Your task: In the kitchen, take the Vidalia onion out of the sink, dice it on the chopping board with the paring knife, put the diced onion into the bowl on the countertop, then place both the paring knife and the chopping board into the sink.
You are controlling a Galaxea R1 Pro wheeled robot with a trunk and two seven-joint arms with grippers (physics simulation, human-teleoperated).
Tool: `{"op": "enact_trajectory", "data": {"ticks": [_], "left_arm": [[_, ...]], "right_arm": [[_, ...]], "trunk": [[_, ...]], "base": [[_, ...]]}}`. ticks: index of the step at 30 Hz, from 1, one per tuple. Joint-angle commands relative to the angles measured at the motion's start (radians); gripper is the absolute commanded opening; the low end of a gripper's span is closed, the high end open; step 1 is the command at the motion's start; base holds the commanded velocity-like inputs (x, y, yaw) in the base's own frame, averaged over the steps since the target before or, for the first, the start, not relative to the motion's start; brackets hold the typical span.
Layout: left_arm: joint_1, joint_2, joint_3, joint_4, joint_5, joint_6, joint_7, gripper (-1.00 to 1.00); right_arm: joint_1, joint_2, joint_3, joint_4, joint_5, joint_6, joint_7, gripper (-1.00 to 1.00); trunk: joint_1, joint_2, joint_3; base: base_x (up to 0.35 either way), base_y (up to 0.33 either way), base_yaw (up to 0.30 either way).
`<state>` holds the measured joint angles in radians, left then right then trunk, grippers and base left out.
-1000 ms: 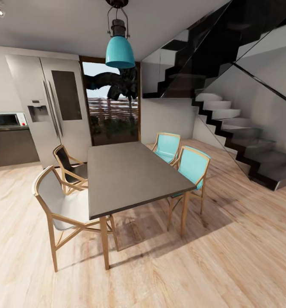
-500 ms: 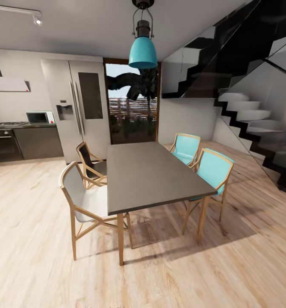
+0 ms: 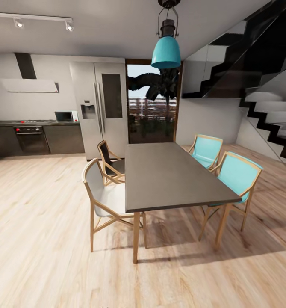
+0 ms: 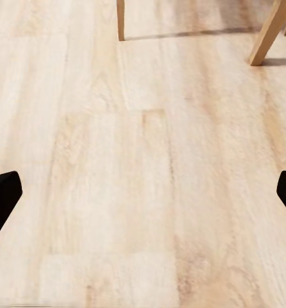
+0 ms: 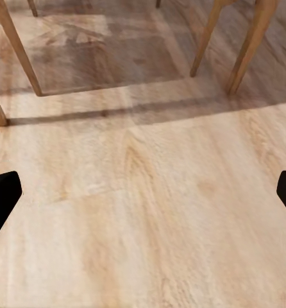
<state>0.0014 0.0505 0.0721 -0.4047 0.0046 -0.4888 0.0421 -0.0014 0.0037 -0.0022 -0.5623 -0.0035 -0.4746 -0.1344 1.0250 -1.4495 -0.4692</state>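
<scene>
We face a dining table [image 3: 172, 175] and chairs [image 3: 104, 194]; the kitchen counter [image 3: 31, 123] lies far off at left, and onion, knife and board are nowhere in sight. Both hands, left [image 4: 143, 192] and right [image 5: 143, 192], hang released and empty over the floor [image 4: 117, 192]. We expect the onion to be round and slippery, best gripped across its middle.

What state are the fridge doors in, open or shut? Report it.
Shut. Both doors of the fridge sit flush, and the handles meet at the centre seam with no gap showing.
</scene>
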Motion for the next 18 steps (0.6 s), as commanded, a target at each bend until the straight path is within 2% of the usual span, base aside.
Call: {"op": "enact_trajectory", "data": {"ticks": [1,7,18], "left_arm": [[0.000,0.000,-0.001,-0.002,0.001,-0.002,0.002,1.00],[0.000,-0.001,-0.001,-0.005,0.001,-0.001,0.002,1.00],[0.000,0.000,-0.002,0.000,0.004,-0.001,0.002,1.00]], "right_arm": [[0.000,0.000,0.000,0.000,0.000,-0.012,-0.004,1.00],[0.000,0.001,0.000,0.001,-0.001,-0.062,-0.028,1.00],[0.000,0.001,0.001,0.001,0.000,-0.069,-0.033,1.00]], "trunk": [[0.000,0.000,-0.001],[0.000,0.000,-0.001],[0.000,0.000,-0.001]], "base": [[0.000,0.000,0.284],[0.000,0.000,0.284],[0.000,0.000,0.284]]}}
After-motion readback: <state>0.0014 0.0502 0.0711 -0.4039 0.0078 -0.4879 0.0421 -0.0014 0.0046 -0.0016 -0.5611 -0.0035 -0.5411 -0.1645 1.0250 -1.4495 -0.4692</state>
